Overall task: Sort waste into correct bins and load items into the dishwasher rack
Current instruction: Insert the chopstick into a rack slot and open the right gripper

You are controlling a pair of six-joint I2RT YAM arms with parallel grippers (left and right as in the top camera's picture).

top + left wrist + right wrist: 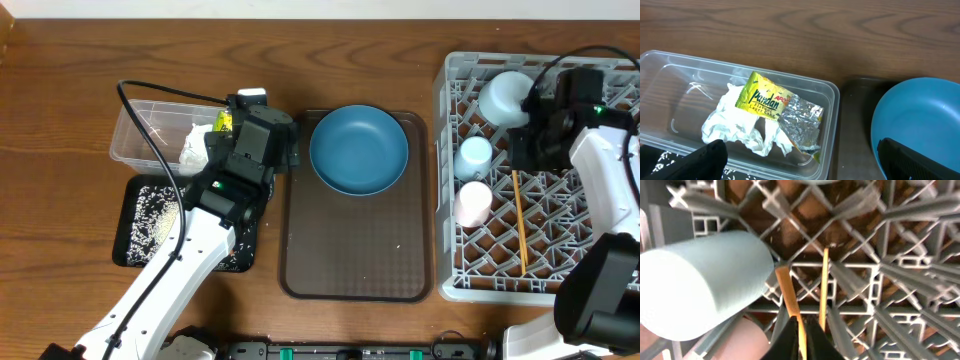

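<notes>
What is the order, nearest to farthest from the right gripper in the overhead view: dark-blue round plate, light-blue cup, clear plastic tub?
1. Light-blue cup, in the rack, just left of the right gripper.
2. Dark-blue round plate, on the brown tray, centre.
3. Clear plastic tub, far left.

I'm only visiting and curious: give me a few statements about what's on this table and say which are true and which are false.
1. The dark-blue plate sits in the grey rack. False: it lies on the brown tray.
2. The snack packet lies in the clear tub with the napkin. True.
3. The pink cup stands on the brown tray. False: it is in the rack, beside the light-blue cup.
4. The left gripper is open and holds nothing. True.
5. The right gripper hangs open over the tub. False: it is shut on a chopstick over the rack.
</notes>
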